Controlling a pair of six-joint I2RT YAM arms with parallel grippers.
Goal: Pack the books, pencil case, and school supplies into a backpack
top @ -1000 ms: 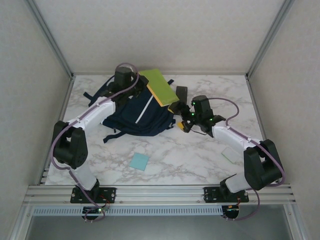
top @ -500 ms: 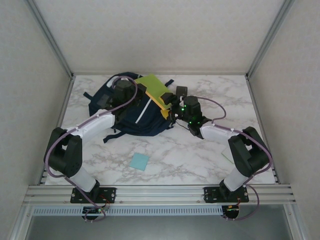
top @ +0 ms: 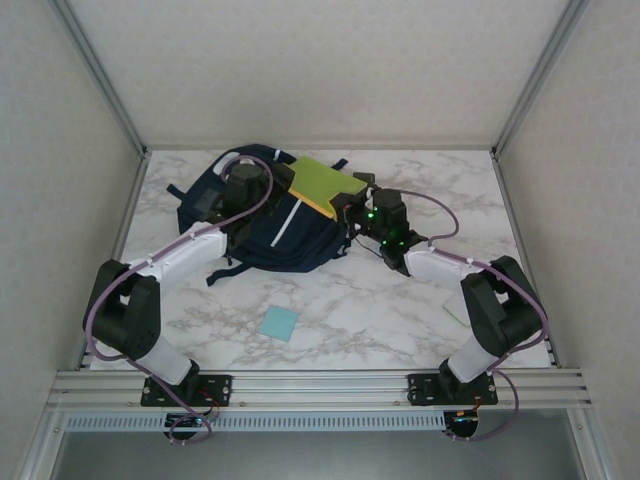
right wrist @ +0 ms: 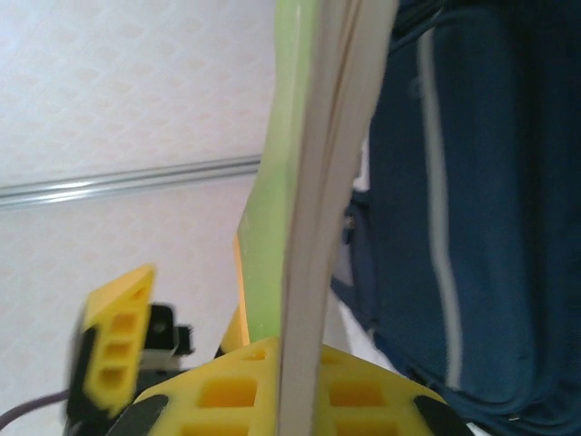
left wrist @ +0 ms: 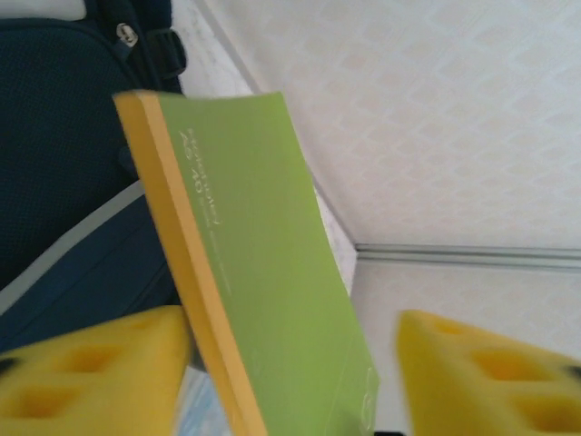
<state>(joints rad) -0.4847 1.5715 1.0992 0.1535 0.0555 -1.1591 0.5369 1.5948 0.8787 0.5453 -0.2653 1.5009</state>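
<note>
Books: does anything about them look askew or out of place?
Yes. The books hang tilted over the far right edge of the backpack, clamped in the right gripper, rather than lying flat.

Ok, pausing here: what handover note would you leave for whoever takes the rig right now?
Left gripper: open, jaws either side of the books.
Right gripper: shut on the books' edge.
Books: lime green on orange-yellow, held together at the backpack's top right, not visibly inside.
Light-blue pad: on the table, out front.
Done: nothing visibly packed.
Left: get the books in, then the pad and remaining items.
</note>
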